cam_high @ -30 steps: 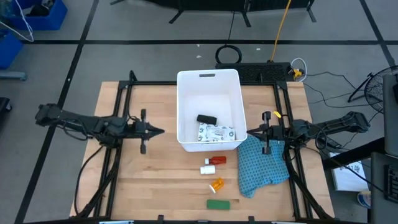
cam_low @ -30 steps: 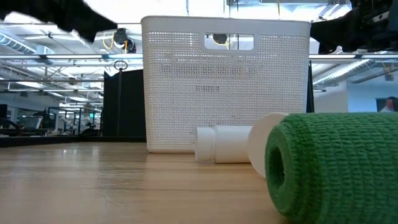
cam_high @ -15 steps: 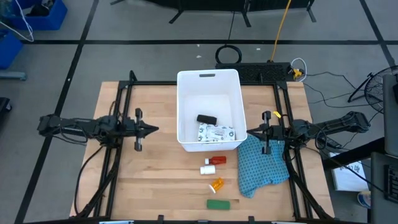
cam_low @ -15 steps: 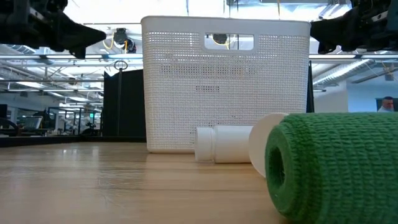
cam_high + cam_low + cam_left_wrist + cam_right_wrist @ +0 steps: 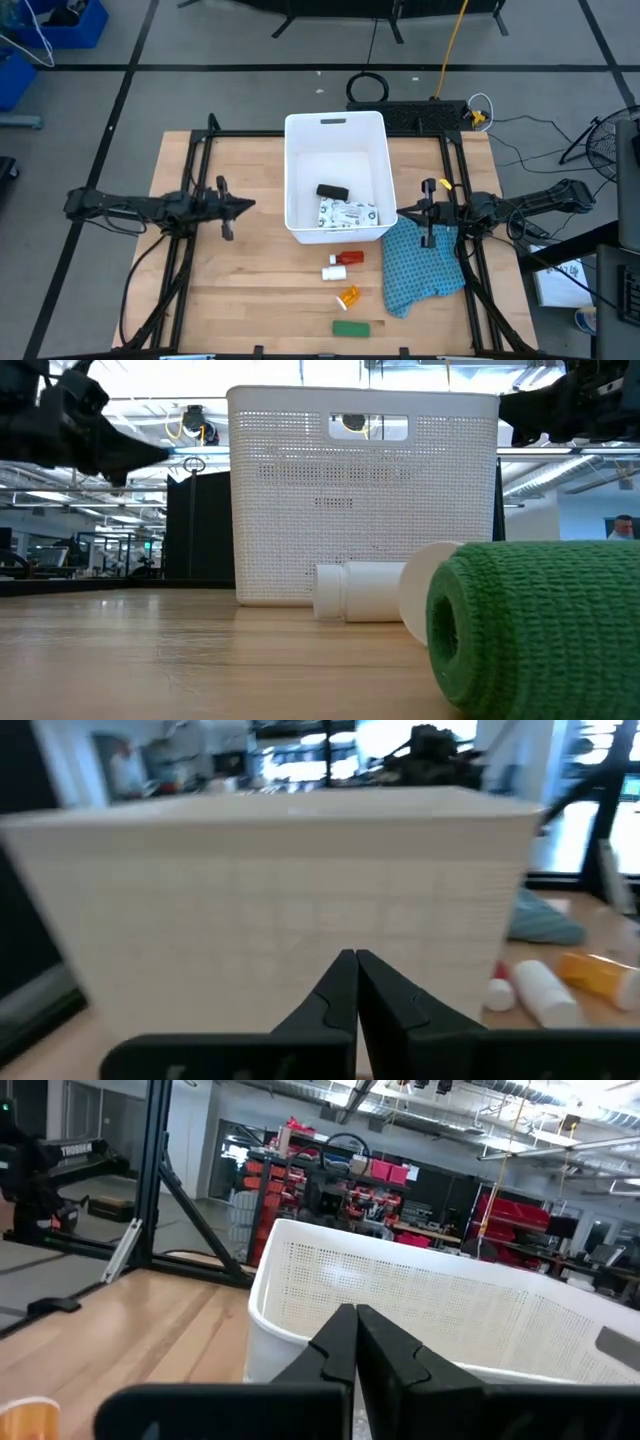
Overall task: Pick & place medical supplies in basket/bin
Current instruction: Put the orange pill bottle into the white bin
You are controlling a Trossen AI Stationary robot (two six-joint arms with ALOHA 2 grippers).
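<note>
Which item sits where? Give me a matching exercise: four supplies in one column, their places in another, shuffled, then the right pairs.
Things:
1. black block
2. green bar
3. small red bottle
4. orange piece

Places:
A. nearest the table's front edge
B. inside the white tub
C. between the white bottle and the green bar
D. just outside the tub's front wall

Pairs: 1-B, 2-A, 3-D, 4-C

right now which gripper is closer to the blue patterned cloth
Right. The right gripper hovers at the blue-teal patterned cloth, by the tub's right wall. The left gripper is across the tub, off its left wall, far from the cloth.
</note>
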